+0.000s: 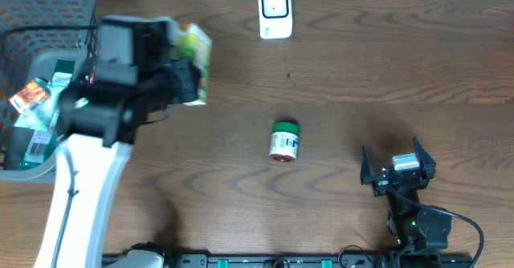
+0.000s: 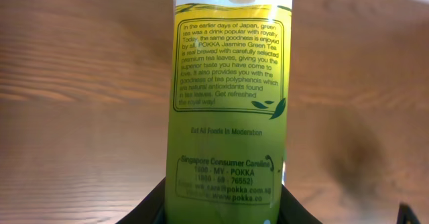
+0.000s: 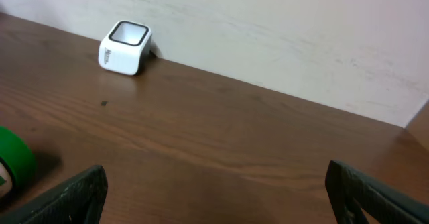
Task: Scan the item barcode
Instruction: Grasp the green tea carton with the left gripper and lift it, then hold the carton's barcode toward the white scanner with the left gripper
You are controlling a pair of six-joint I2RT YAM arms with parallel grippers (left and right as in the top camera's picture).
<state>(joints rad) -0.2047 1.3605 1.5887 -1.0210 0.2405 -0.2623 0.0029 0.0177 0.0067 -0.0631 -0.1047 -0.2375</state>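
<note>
The left gripper (image 1: 181, 79), partly closed on the Pokka jasmine green tea carton (image 1: 197, 58) near the basket (image 1: 48, 11), is well apart from the white scanner (image 1: 275, 11), so pickup looks done and scanning not yet, while the right gripper (image 1: 397, 168) sits wide open and empty.

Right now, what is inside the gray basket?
The basket holds an orange packet and a green-and-white packet. The left arm covers part of it, so anything there is hidden.

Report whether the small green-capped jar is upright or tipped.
Tipped: the green-capped jar lies on its side, cap and label both showing from above.
</note>
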